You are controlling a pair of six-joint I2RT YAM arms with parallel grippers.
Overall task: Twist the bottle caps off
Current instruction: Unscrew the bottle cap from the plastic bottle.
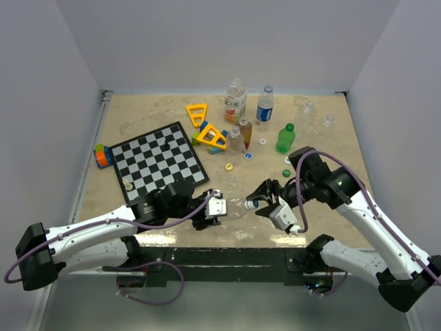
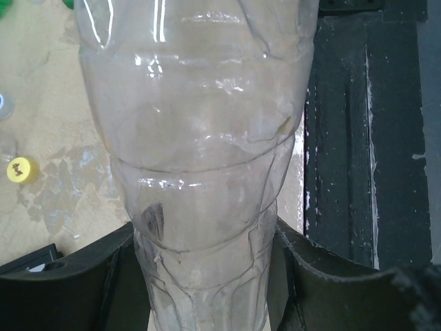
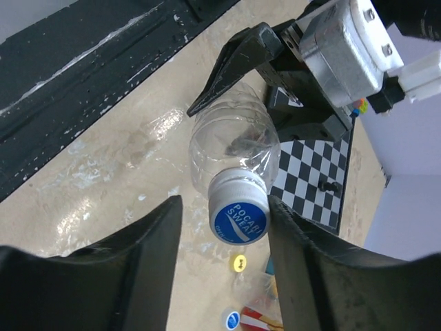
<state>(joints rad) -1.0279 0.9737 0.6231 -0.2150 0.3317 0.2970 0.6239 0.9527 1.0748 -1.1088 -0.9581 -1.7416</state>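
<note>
A clear unlabelled bottle [image 1: 236, 205] is held tilted, cap end up, above the table's near edge, between my two grippers. My left gripper [image 1: 219, 207] is shut on its lower body; in the left wrist view the bottle [image 2: 200, 138] fills the frame between the black fingers [image 2: 76, 276]. Its white cap with a blue top [image 3: 239, 215] points at my right gripper [image 3: 224, 227], which is open and straddles it. The right finger [image 3: 310, 262] is close against the cap, the left one stands apart. In the top view the cap [image 1: 250, 204] sits at my right gripper [image 1: 258, 202].
Several bottles stand at the back: orange-labelled [image 1: 235, 101], blue-labelled [image 1: 265, 105], green [image 1: 285, 138], small clear ones [image 1: 309, 108]. Loose caps lie mid-table, a yellow one [image 1: 229, 167] among them. A chessboard [image 1: 160, 161] lies left, yellow triangular frames [image 1: 213, 136] behind it.
</note>
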